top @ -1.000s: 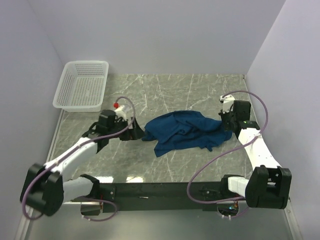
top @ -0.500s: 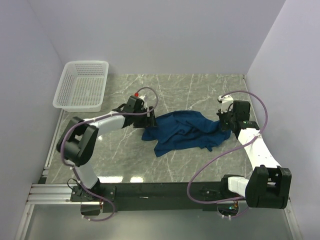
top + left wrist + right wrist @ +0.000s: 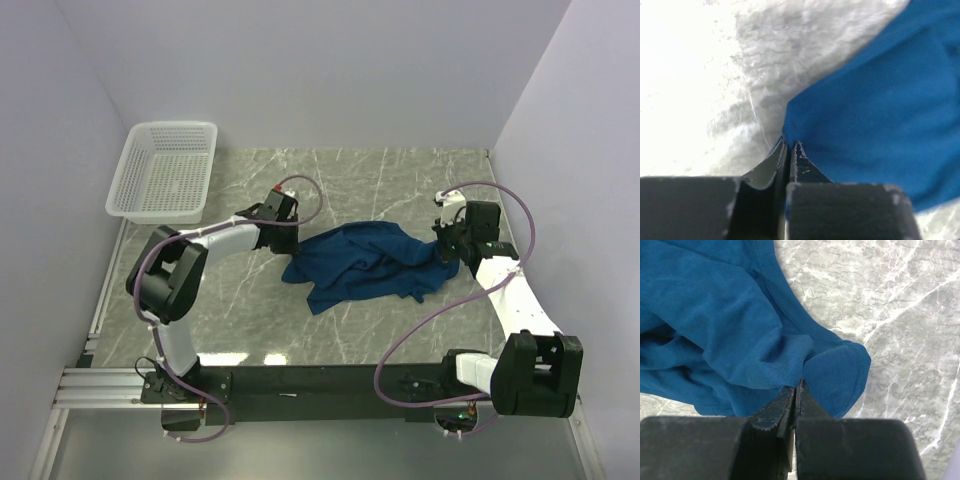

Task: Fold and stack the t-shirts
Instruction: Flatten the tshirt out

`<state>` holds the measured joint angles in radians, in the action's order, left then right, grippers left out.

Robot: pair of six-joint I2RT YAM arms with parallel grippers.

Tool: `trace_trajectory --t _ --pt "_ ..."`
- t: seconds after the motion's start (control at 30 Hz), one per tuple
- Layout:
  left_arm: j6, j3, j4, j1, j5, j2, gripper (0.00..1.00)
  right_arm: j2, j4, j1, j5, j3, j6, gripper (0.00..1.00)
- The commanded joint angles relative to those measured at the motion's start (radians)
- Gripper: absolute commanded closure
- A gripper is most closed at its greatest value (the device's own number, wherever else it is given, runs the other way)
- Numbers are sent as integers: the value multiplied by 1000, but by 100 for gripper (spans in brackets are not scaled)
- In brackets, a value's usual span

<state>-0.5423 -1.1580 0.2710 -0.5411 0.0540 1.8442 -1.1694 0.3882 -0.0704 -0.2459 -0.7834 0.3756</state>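
A dark blue t-shirt lies crumpled in the middle of the marble table. My left gripper is at the shirt's left edge. In the left wrist view the left gripper is shut, pinching the edge of the t-shirt. My right gripper is at the shirt's right end. Seen from the right wrist, the right gripper is shut on a fold of the t-shirt beside a hemmed sleeve. No print shows on the cloth.
A white mesh basket stands at the back left corner of the table. Grey walls close in the left, back and right sides. The arms' black base rail runs along the near edge.
My left arm has swung in from the left to the shirt's left edge, and its gripper has gone from open to shut on the cloth. The right arm has barely moved.
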Motion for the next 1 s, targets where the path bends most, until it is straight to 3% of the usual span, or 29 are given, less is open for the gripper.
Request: trace_trajectory --t 0.0,0.3,0.57,0.73,0.83,0.97 --pt "7 -23 5 -8 -42 -135 97 24 -15 -6 -23 -5 2 100" --pt "50 -75 60 -8 -19 -361 97 69 18 -6 -53 -39 54 100" --pt "105 -89 103 -8 20 -516 99 235 112 -8 -113 -174 163 100" --pt "125 -75 119 -8 -29 -669 99 381 159 -9 -199 -208 190 100" --pt "117 -2 126 -7 -51 -784 99 459 230 -9 -224 -142 284 100" --pt "94 98 181 -7 -51 -885 99 545 265 -12 -62 89 455 100"
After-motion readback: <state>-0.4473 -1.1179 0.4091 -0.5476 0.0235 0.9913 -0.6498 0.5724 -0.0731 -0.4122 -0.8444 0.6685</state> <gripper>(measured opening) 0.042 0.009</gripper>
